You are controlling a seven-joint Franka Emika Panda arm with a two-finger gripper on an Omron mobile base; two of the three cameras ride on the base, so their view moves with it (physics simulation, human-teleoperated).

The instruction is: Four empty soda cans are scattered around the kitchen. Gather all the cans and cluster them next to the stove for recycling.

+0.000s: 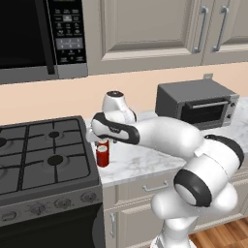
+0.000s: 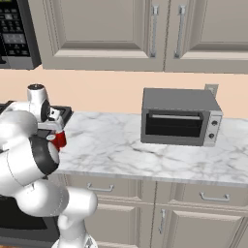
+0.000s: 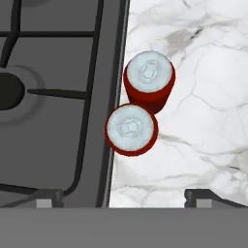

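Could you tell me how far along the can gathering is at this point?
Two red cans stand upright on the marble counter beside the stove. The gripper hovers above them, open and empty. Two cans are left to fetch.

Beige cabinets, peach wall – marble counter, wood floor.

My arm is glossy white, built of fat rounded segments that bulge like stacked capsules. I see black bands at the joints: one ring around the big elbow, another dark collar wrapping the forearm near the wrist. The topmost link ends in a white dome with a small dark grey cap. From my hand camera, the gripper shows two small dark grey finger tips, blocky and square-edged.
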